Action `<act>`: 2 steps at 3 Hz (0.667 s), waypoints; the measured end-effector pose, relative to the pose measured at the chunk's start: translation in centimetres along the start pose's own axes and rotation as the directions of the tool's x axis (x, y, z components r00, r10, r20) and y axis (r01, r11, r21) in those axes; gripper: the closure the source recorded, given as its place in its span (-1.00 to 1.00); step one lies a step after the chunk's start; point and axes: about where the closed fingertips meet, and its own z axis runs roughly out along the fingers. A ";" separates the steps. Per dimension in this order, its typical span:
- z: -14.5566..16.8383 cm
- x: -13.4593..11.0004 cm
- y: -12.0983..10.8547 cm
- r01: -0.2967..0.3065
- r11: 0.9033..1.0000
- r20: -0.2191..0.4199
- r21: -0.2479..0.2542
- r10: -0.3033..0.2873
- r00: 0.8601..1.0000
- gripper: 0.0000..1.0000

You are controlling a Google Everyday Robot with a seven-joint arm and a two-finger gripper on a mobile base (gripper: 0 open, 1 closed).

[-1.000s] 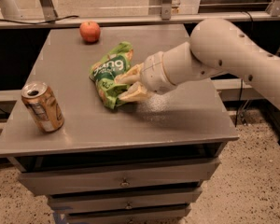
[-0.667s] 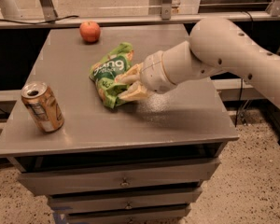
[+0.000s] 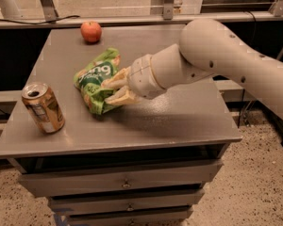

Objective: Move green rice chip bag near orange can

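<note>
Gripper (image 3: 115, 89) clamped on right edge of green rice chip bag (image 3: 94, 78), table (image 3: 179, 121) centre. Likely light, crinkly, slippery foil; pinch a fold. Orange can (image 3: 43, 108) by front-left corner.

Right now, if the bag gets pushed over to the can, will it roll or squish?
Likely squish: the bag looks crumpled and floppy where the tool pinches its edge. It seems light and flat, so it should slide, not roll.

One green rice chip bag (image 3: 93, 77), one orange can (image 3: 43, 108), one apple (image 3: 91, 32), one tool (image 3: 114, 90) gripping the bag.
</note>
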 end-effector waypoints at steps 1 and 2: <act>1.3 -3.9 1.6 0.017 0.999 0.089 -0.029 -0.015 0.996 1.00; 1.8 -6.3 2.4 0.030 0.999 0.127 -0.037 -0.025 0.992 1.00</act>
